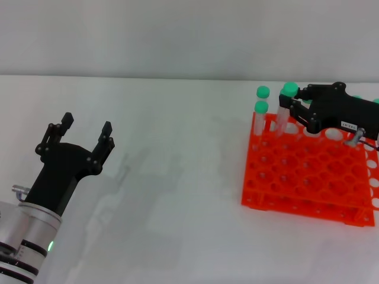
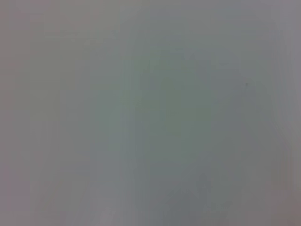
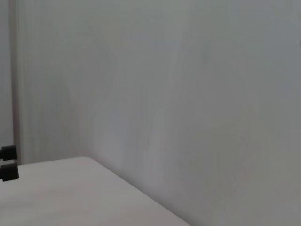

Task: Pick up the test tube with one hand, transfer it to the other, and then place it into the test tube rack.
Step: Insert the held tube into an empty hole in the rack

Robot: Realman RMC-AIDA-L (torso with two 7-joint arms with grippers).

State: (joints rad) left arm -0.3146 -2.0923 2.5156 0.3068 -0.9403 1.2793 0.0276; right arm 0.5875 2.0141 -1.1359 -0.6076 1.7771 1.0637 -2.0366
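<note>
In the head view the orange-red test tube rack (image 1: 308, 171) stands on the white table at the right. My right gripper (image 1: 296, 110) reaches over its back left corner. It is shut on an upright test tube (image 1: 285, 116) with a green cap, whose lower end is down at the rack's top tier. Two other green-capped tubes (image 1: 261, 108) stand in the rack's back left holes. My left gripper (image 1: 87, 124) is open and empty, above the table at the far left. The wrist views show no tube or rack.
The white table (image 1: 177, 195) stretches between the two arms, with a pale wall behind it. The right wrist view shows the wall, a table corner and a small black part (image 3: 8, 162) at the edge. The left wrist view shows only a plain grey surface.
</note>
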